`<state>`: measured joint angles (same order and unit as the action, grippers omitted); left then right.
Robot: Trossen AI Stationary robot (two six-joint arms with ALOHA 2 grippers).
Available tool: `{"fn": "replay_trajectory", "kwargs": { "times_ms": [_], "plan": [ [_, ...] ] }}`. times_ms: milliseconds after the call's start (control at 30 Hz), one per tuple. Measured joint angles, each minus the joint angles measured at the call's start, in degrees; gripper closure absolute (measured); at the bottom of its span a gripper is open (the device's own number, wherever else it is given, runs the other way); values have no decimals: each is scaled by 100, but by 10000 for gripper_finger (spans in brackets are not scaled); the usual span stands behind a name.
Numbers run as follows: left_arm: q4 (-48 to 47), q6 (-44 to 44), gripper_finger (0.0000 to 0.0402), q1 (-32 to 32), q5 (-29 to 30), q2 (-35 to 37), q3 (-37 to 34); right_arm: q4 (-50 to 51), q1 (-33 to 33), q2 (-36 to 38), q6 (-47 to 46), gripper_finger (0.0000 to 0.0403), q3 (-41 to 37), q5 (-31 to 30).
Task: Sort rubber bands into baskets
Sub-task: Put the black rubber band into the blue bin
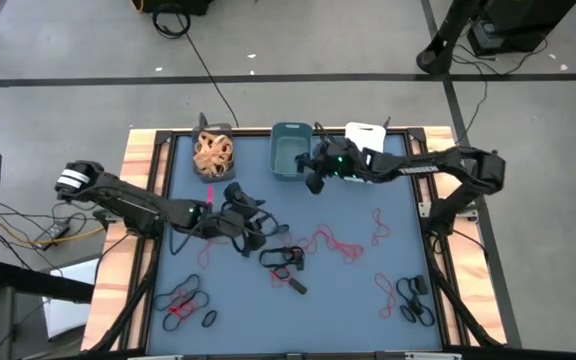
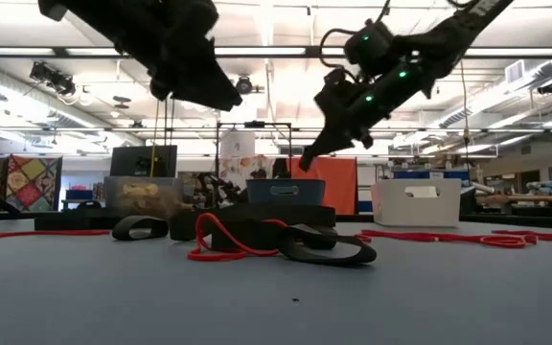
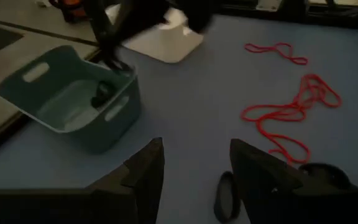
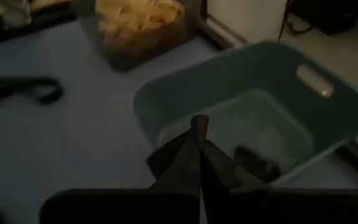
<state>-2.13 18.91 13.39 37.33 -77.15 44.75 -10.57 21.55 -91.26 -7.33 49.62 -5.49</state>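
Along the upper edge of the surface [image 1: 388,240] in the high view: three baskets in a row — dark grey basket [image 1: 213,152] at left, heaped with tan bands [image 1: 213,150]; teal basket [image 1: 290,150] in the middle, one black band [image 4: 257,163] on its floor; white basket [image 1: 366,135] at right. Right gripper [image 1: 315,180] at the teal basket's lower right corner, raised above its rim, jaws pressed together, a dark band pinched between them. Left gripper [image 1: 253,225] left of frame centre, lifted off the surface, jaws spread, nothing between them. Red bands [image 1: 333,243] strewn right of centre. Black bands [image 1: 283,260] just below centre. Mixed red and black bands [image 1: 183,303] at lower left, more [image 1: 408,295] at lower right.
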Motion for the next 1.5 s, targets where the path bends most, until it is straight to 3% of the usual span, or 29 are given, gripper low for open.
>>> {"fn": "replay_trajectory", "kwargs": {
  "times_ms": [167, 400, 567, 733, 1033, 1233, 1367, 1500],
  "plan": [
    [-289, 179, 215, 2, -557, -110, 0, -117, 382, -520, -50, 375, 489, 236],
    [-1583, 958, 215, -167, -433, -207, -1, -87, 528, -885, -206, 320, 663, 396],
    [-2856, 1672, 215, -541, -554, -192, -3, -44, 477, -612, 43, 283, 651, 377],
    [-3543, 1972, 215, -1037, -664, -192, -4, -139, 357, -160, 109, 271, 652, 258],
    [-2355, 1325, 215, -1741, -1993, -190, -687, 382, 21, 395, 328, 270, 652, 272],
    [-2112, 1485, 224, -1928, -2082, -192, -1141, 936, -89, 546, 559, 272, 652, 203],
    [-1932, 1303, 261, -1985, -2374, -192, -1278, 1123, -93, 546, 615, 276, 650, 207],
    [-1628, 1099, 336, -1985, -2640, -189, -1316, 1293, -127, 546, 622, 291, 650, 207]
  ]
}}
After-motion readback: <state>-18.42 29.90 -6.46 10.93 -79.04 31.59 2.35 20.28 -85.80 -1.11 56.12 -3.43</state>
